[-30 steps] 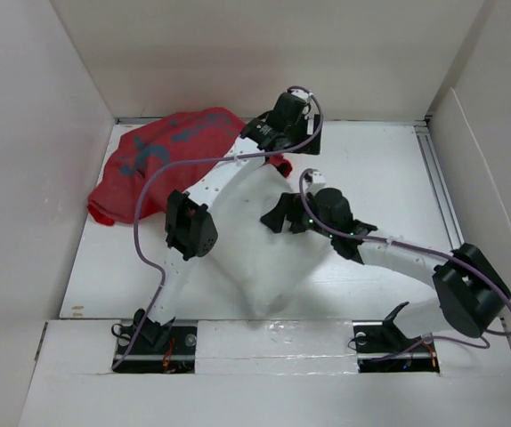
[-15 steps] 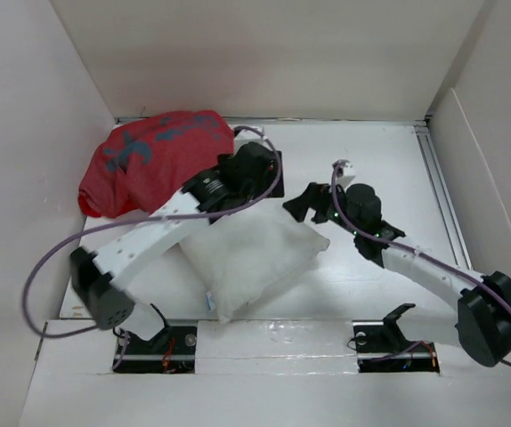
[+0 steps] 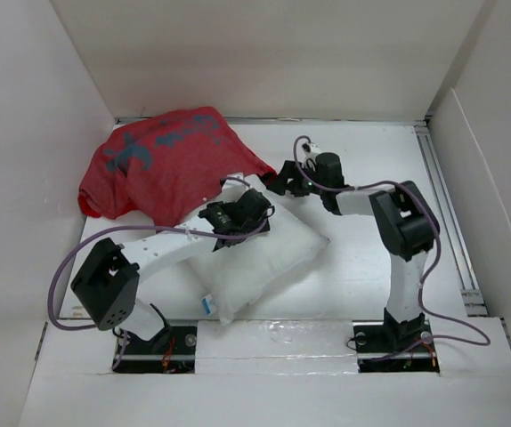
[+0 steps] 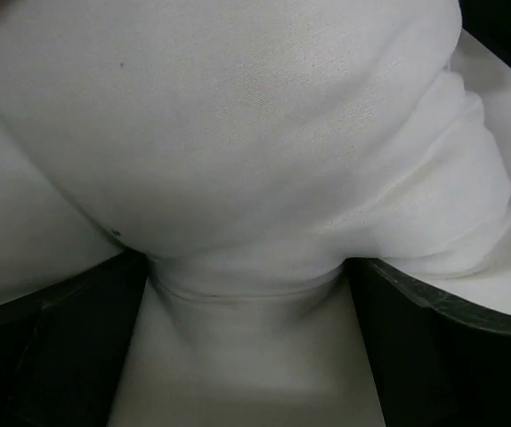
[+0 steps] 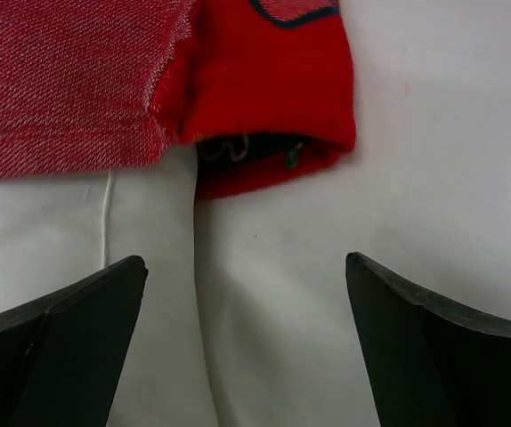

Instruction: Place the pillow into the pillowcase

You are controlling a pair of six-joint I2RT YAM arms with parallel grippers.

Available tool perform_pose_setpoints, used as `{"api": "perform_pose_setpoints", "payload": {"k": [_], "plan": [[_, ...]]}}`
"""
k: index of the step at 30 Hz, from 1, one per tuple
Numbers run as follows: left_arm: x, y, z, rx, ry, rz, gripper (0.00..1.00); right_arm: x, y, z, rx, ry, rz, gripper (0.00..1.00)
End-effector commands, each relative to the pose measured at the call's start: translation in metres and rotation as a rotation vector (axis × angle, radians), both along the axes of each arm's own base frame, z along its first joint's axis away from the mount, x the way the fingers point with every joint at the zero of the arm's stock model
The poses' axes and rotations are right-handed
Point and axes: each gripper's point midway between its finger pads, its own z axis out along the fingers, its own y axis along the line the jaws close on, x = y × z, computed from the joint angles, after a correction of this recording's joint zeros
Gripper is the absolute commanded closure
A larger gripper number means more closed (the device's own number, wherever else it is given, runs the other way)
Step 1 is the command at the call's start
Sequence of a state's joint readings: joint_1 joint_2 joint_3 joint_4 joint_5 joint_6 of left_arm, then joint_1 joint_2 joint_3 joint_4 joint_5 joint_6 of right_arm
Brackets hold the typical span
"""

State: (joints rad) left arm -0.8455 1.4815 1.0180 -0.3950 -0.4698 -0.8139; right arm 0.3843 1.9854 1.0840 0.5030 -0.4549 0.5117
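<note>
The left claw (image 3: 230, 216) is starting to close on the pillow (image 3: 269, 258), which lies diagonally on the tabletop (image 3: 371, 258), its far end touching the pillowcase (image 3: 162, 165), whose mouth sits just ahead of the released right claw (image 3: 282, 181).

1. We count one pillow (image 3: 269, 253), white.
2. We count one pillowcase (image 3: 162, 165), red.
3. We see one small tag (image 3: 206, 305) on the pillow's near end.
4. We count two arms: left arm (image 3: 162, 245), right arm (image 3: 398, 227).
5. We count two pincers, one per arm: left pincer (image 4: 248, 267), right pincer (image 5: 245, 262).
6. We count two purple cables: left cable (image 3: 57, 289), right cable (image 3: 435, 236).
7. We count one bench (image 3: 371, 267) under all of it.
</note>
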Motion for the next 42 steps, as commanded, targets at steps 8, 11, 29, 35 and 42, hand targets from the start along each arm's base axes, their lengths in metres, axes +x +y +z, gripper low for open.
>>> {"api": "perform_pose_setpoints", "payload": {"k": [8, 11, 29, 35, 42], "plan": [[-0.058, 0.063, -0.093, 0.201, 0.229, 0.146, 0.8, 0.028, 0.041, 0.04, 0.142, -0.188, 0.129, 0.02], [-0.064, 0.07, -0.106, 0.253, 0.268, 0.148, 1.0, 0.034, 0.035, 0.041, 0.103, -0.179, 0.055, 0.02], [-0.057, 0.055, -0.103, 0.22, 0.258, 0.077, 1.0, 0.075, 0.066, 0.013, -0.287, -0.158, 0.158, 0.17], [-0.052, 0.05, -0.098, 0.201, 0.239, 0.069, 1.0, 0.076, 0.06, 0.005, -0.286, -0.142, 0.14, 1.0], [-0.017, 0.047, -0.074, 0.264, 0.173, 0.091, 1.0, 0.049, -0.016, 0.034, -0.208, -0.115, -0.149, 1.0]]}}
